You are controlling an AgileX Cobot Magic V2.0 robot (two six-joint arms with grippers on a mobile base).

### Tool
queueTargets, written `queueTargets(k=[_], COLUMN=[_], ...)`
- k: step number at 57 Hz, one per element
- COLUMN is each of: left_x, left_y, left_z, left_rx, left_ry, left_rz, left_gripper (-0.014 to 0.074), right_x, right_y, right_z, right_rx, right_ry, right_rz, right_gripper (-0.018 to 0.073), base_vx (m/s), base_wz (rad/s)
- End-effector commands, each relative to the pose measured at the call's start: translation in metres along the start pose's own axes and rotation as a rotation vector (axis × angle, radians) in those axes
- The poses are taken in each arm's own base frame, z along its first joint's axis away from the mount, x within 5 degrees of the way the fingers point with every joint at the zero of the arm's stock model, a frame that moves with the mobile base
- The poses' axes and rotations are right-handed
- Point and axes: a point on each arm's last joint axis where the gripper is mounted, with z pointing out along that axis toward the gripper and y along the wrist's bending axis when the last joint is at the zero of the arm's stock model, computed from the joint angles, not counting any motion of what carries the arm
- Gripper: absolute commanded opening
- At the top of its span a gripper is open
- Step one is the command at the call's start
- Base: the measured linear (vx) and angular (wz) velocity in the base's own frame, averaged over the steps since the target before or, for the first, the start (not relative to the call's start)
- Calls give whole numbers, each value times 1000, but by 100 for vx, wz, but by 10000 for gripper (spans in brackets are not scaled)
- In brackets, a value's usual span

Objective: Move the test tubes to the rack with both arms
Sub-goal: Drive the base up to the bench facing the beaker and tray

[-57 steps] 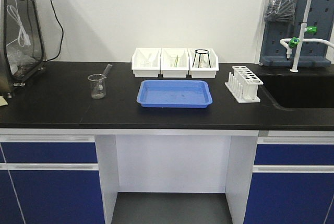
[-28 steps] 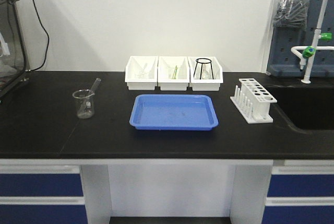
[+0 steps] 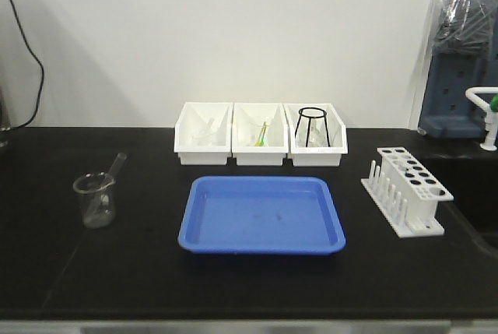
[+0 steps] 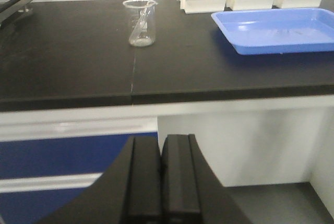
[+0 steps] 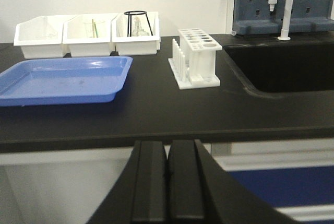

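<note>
Tray [image 3: 262, 217] sits before 3 bins [image 3: 259, 155]; beaker [image 3: 95, 200] to its left, rack [image 3: 412, 182] right

A plain white wall [image 3: 233, 30] backs a long black lab bench [image 3: 47, 272]. Below it sit blue drawer fronts [image 4: 52, 156] and a white kneehole panel [image 4: 235, 145]; a sunken sink [image 5: 282, 67] lies at the right end, before a grey pegboard [image 5: 313, 4]

Bright, even indoor light; soft pictures.
Pale glare lay on the rim of the blue tray [image 5: 100, 64]; the black counter [image 4: 68, 51] showed dull sheen.
</note>
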Motion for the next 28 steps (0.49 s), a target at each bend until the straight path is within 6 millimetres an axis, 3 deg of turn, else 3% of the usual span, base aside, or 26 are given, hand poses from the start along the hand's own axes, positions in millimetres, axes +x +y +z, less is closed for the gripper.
queueTargets(k=[1,28], left_x=[1,1], left_y=[0,0], left_z=[2,2], left_rx=[4,4], left_ry=[-66,-66], left_rz=[-12,-12], left_gripper=[-17,-17], right_x=[-4,-4], right_y=[0,0], right_z=[0,0], right_rx=[3,3], right_ry=[-78,-78], right_rz=[-13,-13], right_gripper=[-8,-8], base_vx=[42,39], base_wz=[-4,-1])
